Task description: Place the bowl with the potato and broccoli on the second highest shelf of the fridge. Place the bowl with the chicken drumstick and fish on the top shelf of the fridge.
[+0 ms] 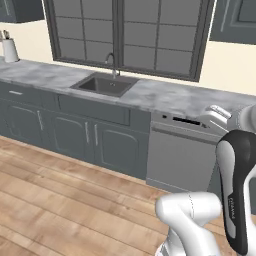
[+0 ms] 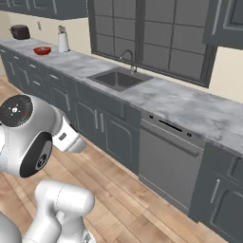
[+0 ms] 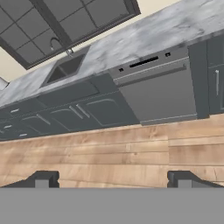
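Two fingertips of the hand spread wide, facing the dishwasher.

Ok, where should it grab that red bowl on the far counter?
Probably by the rim of the red bowl, coming down from above: it sits upright and looks shallow and round, so its sides offer little.

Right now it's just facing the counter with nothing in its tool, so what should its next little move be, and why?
Probably drive on to find a bowl: the tool stands open and empty over bare floor, facing the dishwasher and sink. A red bowl sits far down the counter, beyond reach.
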